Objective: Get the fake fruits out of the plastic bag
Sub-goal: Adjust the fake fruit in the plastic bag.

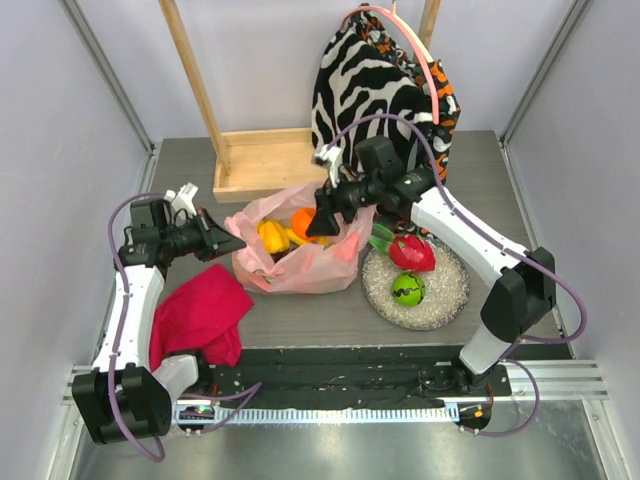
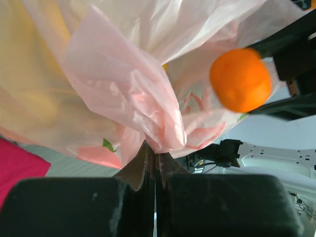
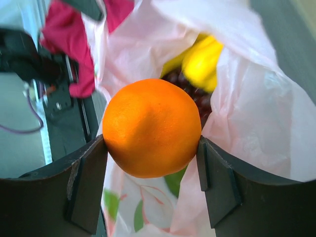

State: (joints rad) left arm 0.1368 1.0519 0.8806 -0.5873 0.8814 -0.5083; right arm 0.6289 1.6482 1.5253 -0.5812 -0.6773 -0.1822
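The pink plastic bag (image 1: 300,262) lies open on the table's middle. My left gripper (image 1: 228,243) is shut on its left rim; bunched plastic (image 2: 158,133) sits between the fingers. My right gripper (image 1: 318,222) is shut on the orange (image 3: 151,127) and holds it above the bag's mouth; the orange (image 2: 240,79) also shows in the left wrist view. Yellow fruit (image 1: 272,236) and dark red grapes (image 3: 195,94) lie inside the bag. A red fruit (image 1: 412,252) and a small toy watermelon (image 1: 407,289) rest on the silvery plate (image 1: 450,298).
A magenta-red cloth (image 1: 203,312) lies at the front left. A zebra-patterned fabric bag (image 1: 372,75) stands at the back. A wooden stand (image 1: 262,163) sits behind the bag.
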